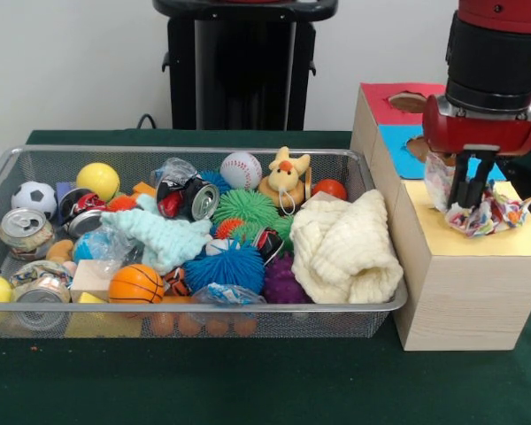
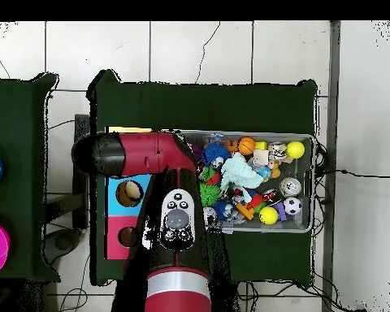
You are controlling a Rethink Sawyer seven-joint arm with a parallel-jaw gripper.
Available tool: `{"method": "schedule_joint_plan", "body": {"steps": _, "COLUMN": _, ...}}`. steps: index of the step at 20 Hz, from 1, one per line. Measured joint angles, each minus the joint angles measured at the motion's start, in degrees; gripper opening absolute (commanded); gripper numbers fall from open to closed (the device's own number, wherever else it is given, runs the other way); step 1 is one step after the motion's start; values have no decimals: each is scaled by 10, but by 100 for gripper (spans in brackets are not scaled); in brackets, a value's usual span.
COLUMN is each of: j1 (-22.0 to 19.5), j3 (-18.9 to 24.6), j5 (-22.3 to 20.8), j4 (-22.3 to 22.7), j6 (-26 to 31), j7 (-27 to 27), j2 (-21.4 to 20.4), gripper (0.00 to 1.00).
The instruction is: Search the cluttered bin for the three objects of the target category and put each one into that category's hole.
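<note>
My gripper (image 1: 467,202) stands over the yellow top of the light wooden box (image 1: 465,283) to the right of the bin (image 1: 203,151). Its fingers are close together and shut on a white polka-dot cloth (image 1: 496,215), which lies bunched on the yellow top and covers the hole. Part of the cloth also hangs behind the gripper. I see no other polka-dot cloth in the bin. In the overhead view the arm (image 2: 162,203) hides the gripper, the cloth and most of the yellow top (image 2: 130,129).
The bin holds a cream waffle-knit cloth (image 1: 350,248) at its right end, a mint fuzzy cloth (image 1: 164,235), balls, cans and spiky toys. The blue-topped box (image 1: 400,159) and the red-topped box (image 1: 385,102) stand behind the yellow one.
</note>
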Motion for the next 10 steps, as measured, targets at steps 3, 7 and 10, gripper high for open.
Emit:
{"method": "schedule_joint_plan", "body": {"steps": 3, "j1": -3, "j3": 10, "j5": 0, "j4": 0, "j6": 0, "j7": 0, "j2": 4, "gripper": 0}}
{"method": "schedule_joint_plan", "body": {"steps": 7, "j1": -3, "j3": 20, "j5": 0, "j4": 0, "j6": -1, "j7": 0, "j2": 9, "gripper": 0}}
{"method": "schedule_joint_plan", "body": {"steps": 10, "j1": -2, "j3": 23, "j5": 0, "j4": 0, "j6": -4, "j7": 0, "j2": 12, "gripper": 0}}
